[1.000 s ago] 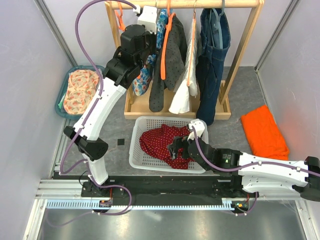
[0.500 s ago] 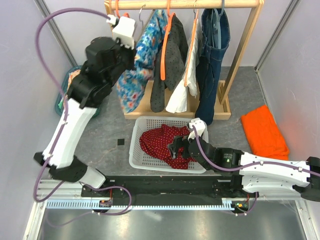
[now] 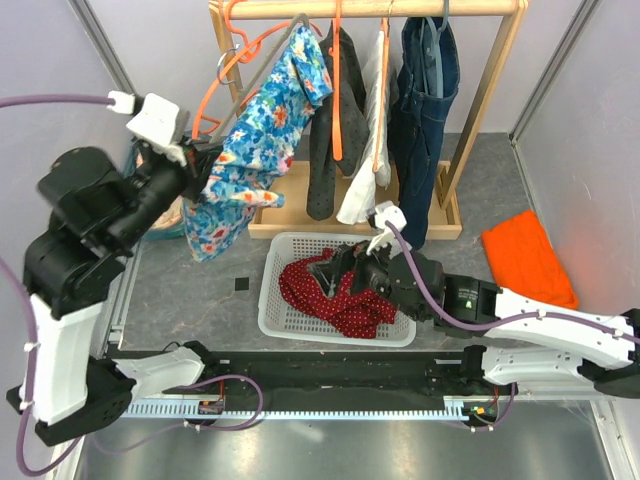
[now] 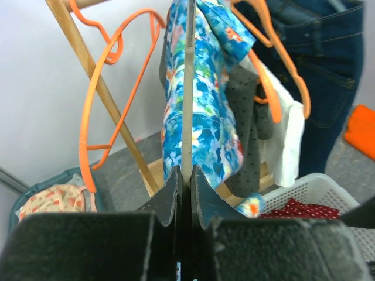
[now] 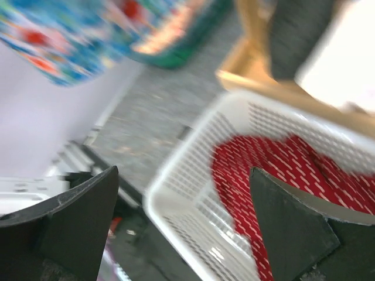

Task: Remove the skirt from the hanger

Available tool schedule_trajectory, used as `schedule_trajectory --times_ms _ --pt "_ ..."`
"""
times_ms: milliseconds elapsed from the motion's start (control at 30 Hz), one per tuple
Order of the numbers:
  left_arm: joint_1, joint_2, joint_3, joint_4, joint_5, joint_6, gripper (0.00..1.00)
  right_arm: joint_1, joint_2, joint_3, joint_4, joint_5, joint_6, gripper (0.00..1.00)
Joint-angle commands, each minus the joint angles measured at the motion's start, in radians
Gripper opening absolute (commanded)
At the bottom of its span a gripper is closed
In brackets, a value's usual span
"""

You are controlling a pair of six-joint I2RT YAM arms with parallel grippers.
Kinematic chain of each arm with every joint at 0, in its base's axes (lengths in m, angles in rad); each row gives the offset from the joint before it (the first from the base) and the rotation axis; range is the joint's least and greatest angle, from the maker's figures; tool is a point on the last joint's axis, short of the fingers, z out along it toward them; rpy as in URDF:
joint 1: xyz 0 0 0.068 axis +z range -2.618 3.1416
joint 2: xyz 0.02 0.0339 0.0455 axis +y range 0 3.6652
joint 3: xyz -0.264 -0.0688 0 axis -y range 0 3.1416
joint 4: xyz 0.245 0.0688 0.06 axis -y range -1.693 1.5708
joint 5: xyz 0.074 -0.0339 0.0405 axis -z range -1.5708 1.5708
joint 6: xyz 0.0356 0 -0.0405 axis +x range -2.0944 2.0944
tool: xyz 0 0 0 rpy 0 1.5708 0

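Left wrist: left tool point(image 4: 186, 172) clamps hanger point(image 4: 188, 88), skirt point(image 4: 205, 123) draped just beyond.

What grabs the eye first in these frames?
The blue floral skirt, slung out leftward from the rack on its hanger, which the left fingers clamp. Below, a red cloth fills the white basket at centre, with the right fingers open over it.

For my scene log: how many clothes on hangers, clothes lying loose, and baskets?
Clothes on hangers: 4 (skirt, grey garment, white garment, jeans)
Loose clothes: 3 (red cloth, orange cloth, peach cloth)
Baskets: 2 (white basket, teal basket)
Total: 9
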Motion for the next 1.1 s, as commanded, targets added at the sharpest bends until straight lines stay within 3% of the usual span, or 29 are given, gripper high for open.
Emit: schedule_trajectory --times_ms 0,267,700,867,933,967,1033,1067 --pt "-0.002 -0.053 0.058 0.007 0.098 0.005 0.02 0.039 0.089 0.192 0.124 -0.118 -0.158 0.98" --pt "-0.002 -0.11 0.035 -0.103 0.15 -0.015 0.02 0.183 0.376 0.615 -0.022 0.061 -0.511 0.98" --pt "-0.002 -0.132 0.023 -0.152 0.182 -0.045 0.02 0.208 0.585 0.737 -0.077 0.169 -0.647 0.98" --pt "-0.002 -0.13 -0.001 -0.155 0.205 -0.064 0.02 0.208 0.643 0.769 -0.017 0.278 -0.713 0.97" --pt "-0.002 -0.135 -0.01 -0.159 0.202 -0.062 0.02 0.206 0.637 0.757 0.013 0.333 -0.741 0.86" --pt "-0.002 -0.135 -0.014 -0.159 0.202 -0.062 0.02 0.206 0.631 0.752 0.039 0.347 -0.759 0.72" --pt "-0.002 -0.144 -0.031 -0.16 0.2 -0.061 0.02 0.208 0.596 0.742 0.056 0.393 -0.778 0.54" --pt "-0.002 -0.144 -0.037 -0.16 0.199 -0.062 0.02 0.214 0.578 0.726 0.072 0.404 -0.793 0.32"
